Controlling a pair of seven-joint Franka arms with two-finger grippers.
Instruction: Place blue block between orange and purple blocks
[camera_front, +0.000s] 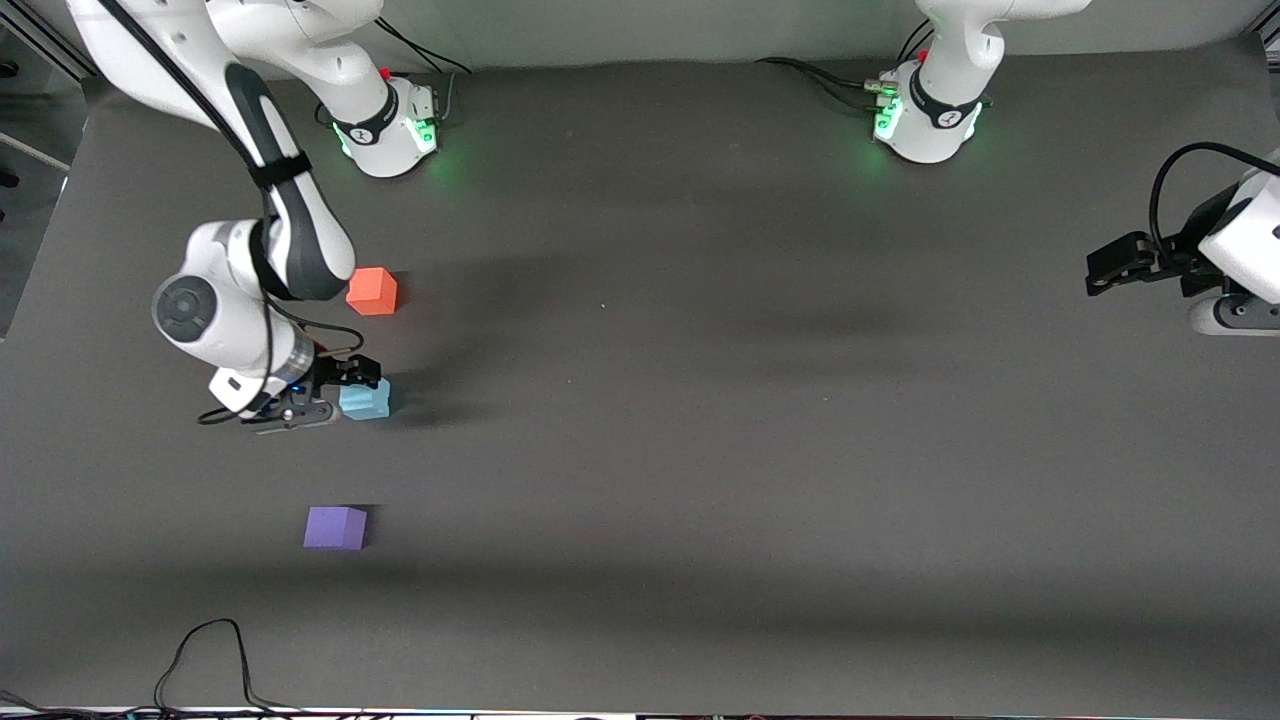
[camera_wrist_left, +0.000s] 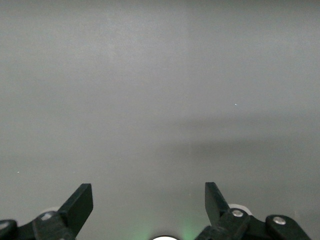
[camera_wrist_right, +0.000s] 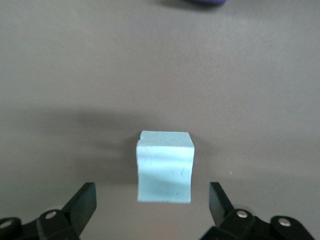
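Note:
The blue block (camera_front: 368, 400) rests on the grey table, between the orange block (camera_front: 372, 291), which lies farther from the front camera, and the purple block (camera_front: 335, 527), which lies nearer. My right gripper (camera_front: 345, 393) is raised near the blue block, on the side toward the right arm's end of the table. In the right wrist view the blue block (camera_wrist_right: 165, 165) sits just ahead of the gripper (camera_wrist_right: 152, 192), whose fingers stand open and clear of it. A sliver of the purple block (camera_wrist_right: 205, 1) shows there too. My left gripper (camera_front: 1100, 272) waits open and empty (camera_wrist_left: 148, 192) at the left arm's end.
The two arm bases (camera_front: 390, 130) (camera_front: 925, 120) stand along the edge of the table farthest from the front camera. A black cable (camera_front: 210, 660) loops on the table edge nearest the front camera. The grey mat (camera_front: 700, 400) is bare through the middle.

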